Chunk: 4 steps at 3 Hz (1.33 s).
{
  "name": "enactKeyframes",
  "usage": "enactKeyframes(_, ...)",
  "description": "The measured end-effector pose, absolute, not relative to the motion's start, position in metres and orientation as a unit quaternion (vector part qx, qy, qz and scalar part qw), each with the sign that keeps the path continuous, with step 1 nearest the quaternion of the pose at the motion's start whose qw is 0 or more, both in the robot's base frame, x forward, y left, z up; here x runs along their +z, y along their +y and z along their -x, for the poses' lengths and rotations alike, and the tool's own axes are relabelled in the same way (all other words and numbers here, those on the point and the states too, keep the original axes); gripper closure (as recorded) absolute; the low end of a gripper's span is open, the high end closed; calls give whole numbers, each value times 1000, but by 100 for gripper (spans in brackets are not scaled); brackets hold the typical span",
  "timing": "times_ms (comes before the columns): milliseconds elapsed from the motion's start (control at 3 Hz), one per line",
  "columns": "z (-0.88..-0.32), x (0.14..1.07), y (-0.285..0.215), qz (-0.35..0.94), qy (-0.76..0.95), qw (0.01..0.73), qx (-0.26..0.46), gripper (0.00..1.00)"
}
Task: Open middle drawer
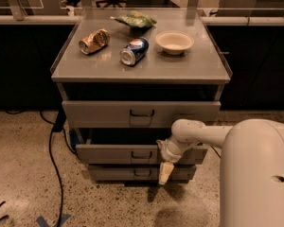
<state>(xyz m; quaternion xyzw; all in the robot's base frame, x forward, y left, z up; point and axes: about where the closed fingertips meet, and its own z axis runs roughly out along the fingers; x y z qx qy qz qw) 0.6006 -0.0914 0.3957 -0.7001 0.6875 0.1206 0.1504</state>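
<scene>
The middle drawer [109,153] is a low grey front with a small dark loop handle [141,154] at its centre. It stands out a little from the cabinet, with a dark gap above it. My gripper [164,172] hangs point-down in front of the drawer's right half, just right of the handle. Its cream tip reaches over the bottom drawer [113,173]. My arm [194,132] comes in from the right. The taller top drawer [99,113] is above.
On the cabinet top [189,65] lie a crushed gold can [94,40], a blue can [134,51], a white bowl [174,41] and a green bag [135,20]. A black cable [51,141] runs over the speckled floor at the left. Dark counters stand behind.
</scene>
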Motion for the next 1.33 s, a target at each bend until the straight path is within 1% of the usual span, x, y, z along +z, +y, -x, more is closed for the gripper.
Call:
enactKeyframes(333,-593,398,-92,691,696,143,130,0)
enactKeyframes(667,-566,407,-97,663,719,128,162,0)
enactKeyframes(1333,-552,400,-99,658,717,134,189,0)
